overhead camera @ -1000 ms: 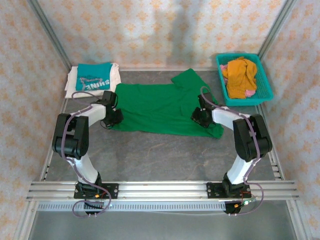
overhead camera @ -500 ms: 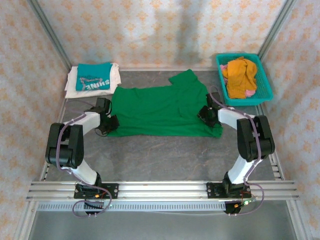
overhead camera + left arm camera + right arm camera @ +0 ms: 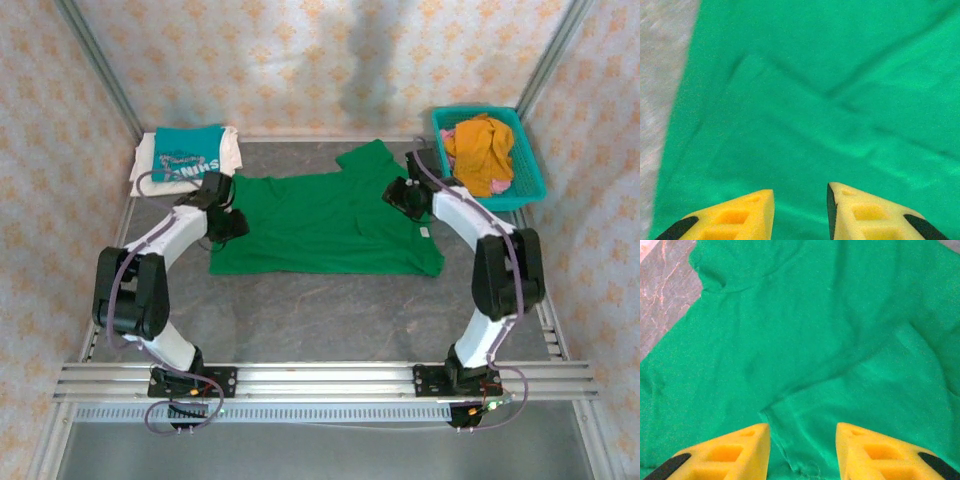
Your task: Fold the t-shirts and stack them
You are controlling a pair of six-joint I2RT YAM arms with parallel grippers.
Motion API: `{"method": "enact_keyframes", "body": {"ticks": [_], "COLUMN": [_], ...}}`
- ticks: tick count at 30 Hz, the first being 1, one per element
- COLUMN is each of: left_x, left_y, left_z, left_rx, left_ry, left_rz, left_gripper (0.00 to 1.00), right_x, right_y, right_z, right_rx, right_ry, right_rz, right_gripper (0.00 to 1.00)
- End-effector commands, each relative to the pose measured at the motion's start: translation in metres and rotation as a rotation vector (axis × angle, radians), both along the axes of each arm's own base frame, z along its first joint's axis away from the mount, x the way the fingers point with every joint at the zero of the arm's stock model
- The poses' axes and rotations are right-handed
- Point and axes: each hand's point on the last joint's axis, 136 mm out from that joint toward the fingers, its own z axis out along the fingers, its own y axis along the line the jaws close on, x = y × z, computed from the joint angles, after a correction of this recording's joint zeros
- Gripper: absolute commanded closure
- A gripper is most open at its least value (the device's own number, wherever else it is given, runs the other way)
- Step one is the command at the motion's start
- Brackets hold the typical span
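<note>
From above, bare tabletop (image 3: 320,310) lies open between the arm bases and the green shirt (image 3: 320,225). The shirt lies flat mid-table, long axis left to right, one sleeve pointing at the far wall. The wrist views add detail: the left claw (image 3: 800,195), by the shirt's left edge, and the right claw (image 3: 802,427), over its far right part, both stand apart and empty above creased cloth. Far left, the teal shirt (image 3: 188,153) rests folded on the white shirt (image 3: 144,170). Far right sits a basket (image 3: 533,160).
</note>
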Motion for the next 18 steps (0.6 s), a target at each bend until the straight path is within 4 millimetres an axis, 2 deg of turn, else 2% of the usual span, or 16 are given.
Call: {"method": "enact_keyframes", "body": {"ticks": [1, 5, 7, 12, 18], "left_x": [0.008, 0.019, 0.021, 0.025, 0.023], "left_y": [-0.012, -0.017, -0.016, -0.018, -0.016], "left_z": [-0.012, -0.029, -0.038, -0.057, -0.065], "left_rx": [0.039, 0.02, 0.028, 0.023, 0.039], "left_ry": [0.033, 0.045, 0.062, 0.085, 0.11], "left_rz": [-0.047, -0.044, -0.044, -0.037, -0.043], "left_gripper": [0.66, 0.66, 0.66, 0.65, 0.65], "right_x": [0.0, 0.01, 0.009, 0.014, 0.027], "right_y": [-0.009, -0.006, -0.008, -0.02, -0.01], "right_z": [-0.025, -0.036, -0.048, -0.072, -0.08], "right_rx": [-0.136, -0.157, -0.176, -0.239, -0.174], "right_ry": [0.092, 0.122, 0.158, 0.206, 0.198], "right_rz": [0.01, 0.016, 0.015, -0.02, -0.033], "right_gripper": [0.59, 0.59, 0.6, 0.6, 0.59]}}
